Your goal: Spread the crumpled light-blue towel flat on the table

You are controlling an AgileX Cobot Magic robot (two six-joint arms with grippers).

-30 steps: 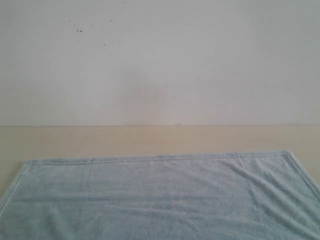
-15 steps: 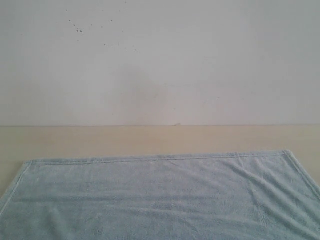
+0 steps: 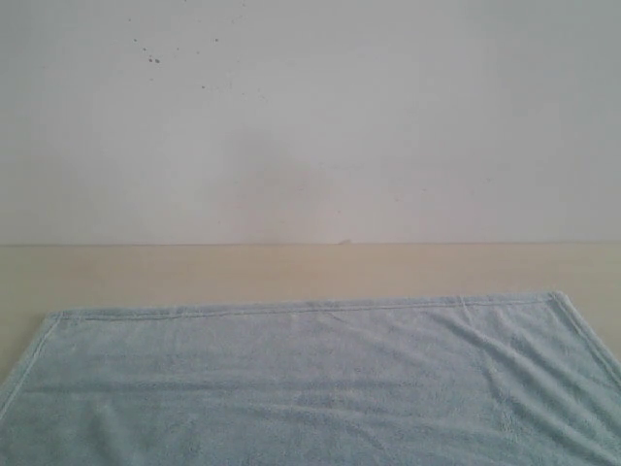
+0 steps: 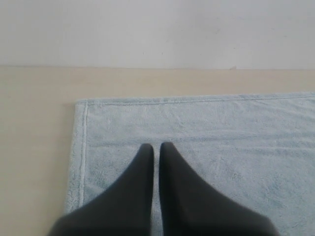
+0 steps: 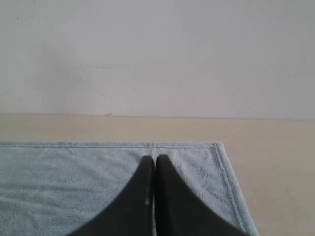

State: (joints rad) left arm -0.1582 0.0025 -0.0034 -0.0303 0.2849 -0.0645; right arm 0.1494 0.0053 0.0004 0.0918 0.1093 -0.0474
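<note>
The towel (image 3: 310,379) lies spread open on the table (image 3: 291,267), covering the near part of it from almost the left side to the right side, with its near edge cut off by the frame. It is a pale blue, fluffy cloth with a soft, short pile and a rectangular outline. A narrow stitched hem (image 3: 291,307) runs straight along its far edge and turns down both side edges at rounded corners. Its surface is mostly flat, with a few shallow ripples and slanting creases, most of them toward the right. The table is smooth, matte and pale beige, and a bare strip of it shows between the towel's far edge and the plain white wall (image 3: 388,116). The wall carries a few small dark specks (image 3: 153,58) high on the left. The left gripper (image 4: 156,146) is held well above the table, back from the towel's far left corner. Its two dark, smooth, tapering fingers (image 4: 142,172) are drawn together with only a thin slit between them and nothing in it. The right gripper (image 5: 154,158) is held well above the table, back from the far right corner. Its pointed black fingers (image 5: 167,187) are pressed together and empty. Neither gripper's tips touch the pile.
</note>
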